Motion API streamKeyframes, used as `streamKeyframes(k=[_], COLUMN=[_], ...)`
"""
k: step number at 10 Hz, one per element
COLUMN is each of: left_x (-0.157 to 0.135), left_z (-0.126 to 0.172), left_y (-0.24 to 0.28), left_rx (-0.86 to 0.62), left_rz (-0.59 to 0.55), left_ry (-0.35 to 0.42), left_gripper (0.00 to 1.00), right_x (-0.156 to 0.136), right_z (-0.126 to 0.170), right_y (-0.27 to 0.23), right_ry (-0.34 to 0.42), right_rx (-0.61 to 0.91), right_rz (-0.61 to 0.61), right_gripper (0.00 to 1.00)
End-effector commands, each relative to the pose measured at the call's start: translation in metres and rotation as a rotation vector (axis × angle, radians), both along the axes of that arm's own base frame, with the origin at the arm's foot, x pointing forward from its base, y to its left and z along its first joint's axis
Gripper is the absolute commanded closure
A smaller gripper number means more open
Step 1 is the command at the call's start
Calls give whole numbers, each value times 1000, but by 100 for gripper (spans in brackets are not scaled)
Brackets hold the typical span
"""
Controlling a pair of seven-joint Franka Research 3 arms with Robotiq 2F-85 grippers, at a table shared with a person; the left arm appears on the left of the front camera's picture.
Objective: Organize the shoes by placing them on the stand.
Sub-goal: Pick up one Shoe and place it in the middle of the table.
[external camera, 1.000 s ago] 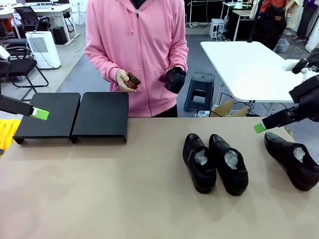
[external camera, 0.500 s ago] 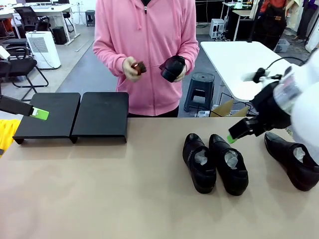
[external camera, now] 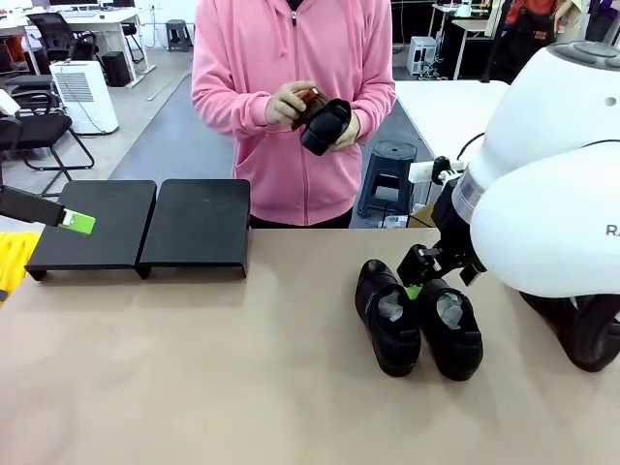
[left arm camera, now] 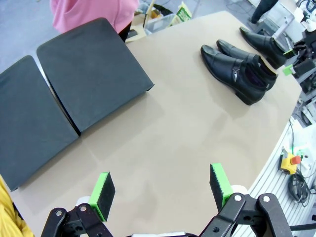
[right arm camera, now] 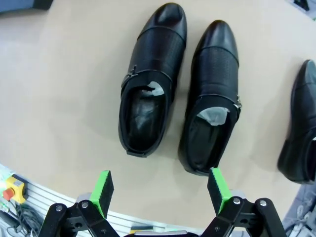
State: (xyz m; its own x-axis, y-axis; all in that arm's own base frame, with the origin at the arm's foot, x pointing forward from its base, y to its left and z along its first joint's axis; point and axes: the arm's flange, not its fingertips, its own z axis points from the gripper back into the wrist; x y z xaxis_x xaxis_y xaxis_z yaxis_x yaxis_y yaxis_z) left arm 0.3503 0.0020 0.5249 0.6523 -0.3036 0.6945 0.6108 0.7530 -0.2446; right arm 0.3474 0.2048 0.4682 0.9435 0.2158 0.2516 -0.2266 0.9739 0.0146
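Hovering our right claw (right arm camera: 160, 191), spread wide and empty, over the two shoes (right arm camera: 148, 89) at centre-right of the worktop (external camera: 242, 378), presumably to lift one, we hold our left claw (left arm camera: 160, 190) equally open and empty near the stand (external camera: 199, 223) at left.

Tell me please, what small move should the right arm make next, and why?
Probably lower the right gripper straight down onto the heel end of the left shoe. Its jaws are open and hover over that shoe and its partner, and the stand, off to that side, carries no shoe yet.
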Motion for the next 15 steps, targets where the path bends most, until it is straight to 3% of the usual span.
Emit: streamKeyframes(k=[1,2,5,7,10,13,15], left_x=[0,0,0,0,0,0,0], left_z=[-2,-2,-2,-2,-2,-2,-2], left_y=[2,2,2,2,2,2,2], left_rx=[-11,-11,-11,-11,-11,-11,-11], left_rz=[-17,-17,-17,-17,-17,-17,-17], left_ry=[-10,-10,-10,-10,-10,-10,-10], left_gripper=[0,0,0,0,0,0,0], right_x=[-6,0,15,26,31,35,45], right_z=[7,0,-21,-27,-26,-27,-37], right_y=[-9,0,23,24,21,21,22], right_ry=[-24,0,103,127,93,92,42], right_rx=[0,0,-94,-68,-59,-43,-1], right_rz=[15,0,-217,-244,-306,-322,-325], right_gripper=[0,0,0,0,55,57,57])
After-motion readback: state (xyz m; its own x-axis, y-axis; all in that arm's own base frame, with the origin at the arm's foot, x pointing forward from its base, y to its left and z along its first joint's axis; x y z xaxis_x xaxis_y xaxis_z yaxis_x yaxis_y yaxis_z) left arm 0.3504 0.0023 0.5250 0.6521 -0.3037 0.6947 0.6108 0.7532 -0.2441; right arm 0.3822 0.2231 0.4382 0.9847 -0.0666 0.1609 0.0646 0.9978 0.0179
